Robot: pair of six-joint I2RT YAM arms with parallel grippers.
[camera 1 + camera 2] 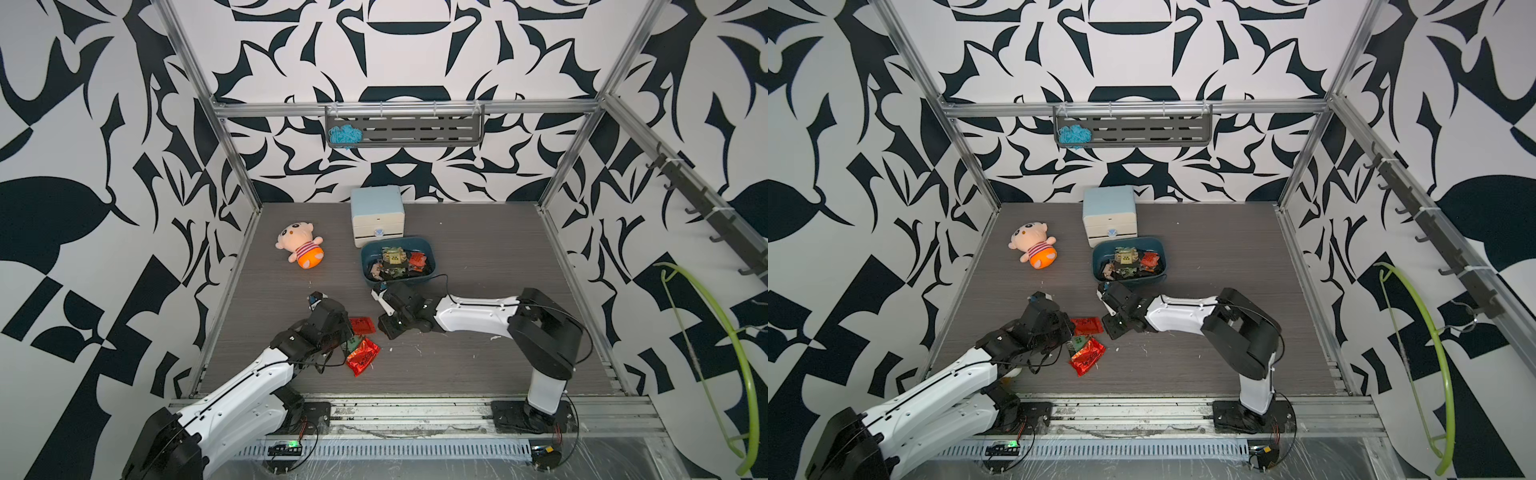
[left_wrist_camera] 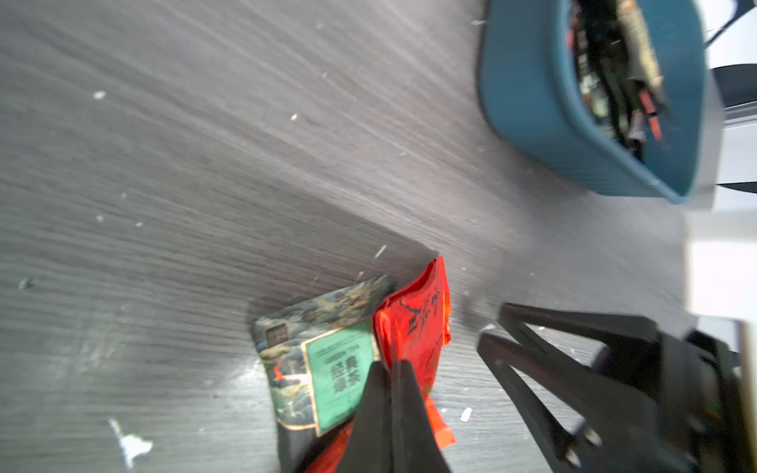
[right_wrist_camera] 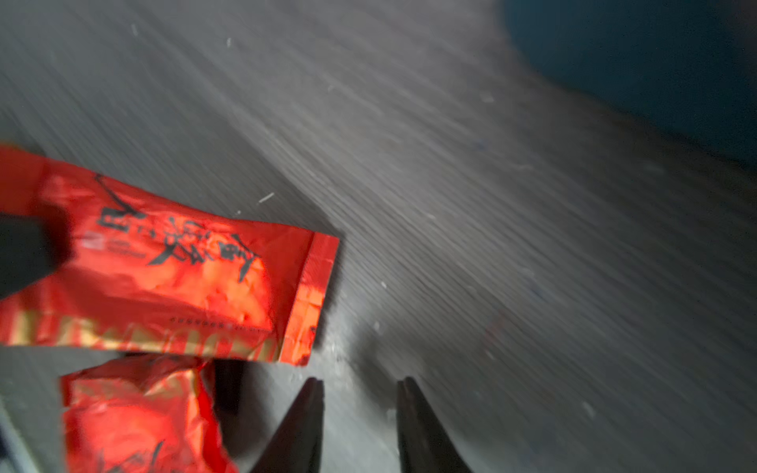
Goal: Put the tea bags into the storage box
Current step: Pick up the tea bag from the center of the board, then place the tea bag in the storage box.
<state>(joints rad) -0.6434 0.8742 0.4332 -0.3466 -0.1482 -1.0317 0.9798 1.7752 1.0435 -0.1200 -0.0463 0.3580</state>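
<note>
The red sachet is pinched only along a thin edge, and foil is slick, so it could slide out on the way across. The green-labelled sachet lies pressed against it. I cannot tell whether it is caught too. If it is only half nipped, it would likely drop short of the storage box. The left hand is clenched on that red edge, with the sachet sticking out beyond its tips. Whether the sachet is clear of the counter I cannot tell. In a top view two red sachets show by this hand, and which of them is the held one is unclear.

The box sits farther off and to the right, with several sachets already inside. The right hand, jaws apart and empty, hangs just on the near side of the box. A straight carry could therefore bring the two arms together, or nudge the light box.
</note>
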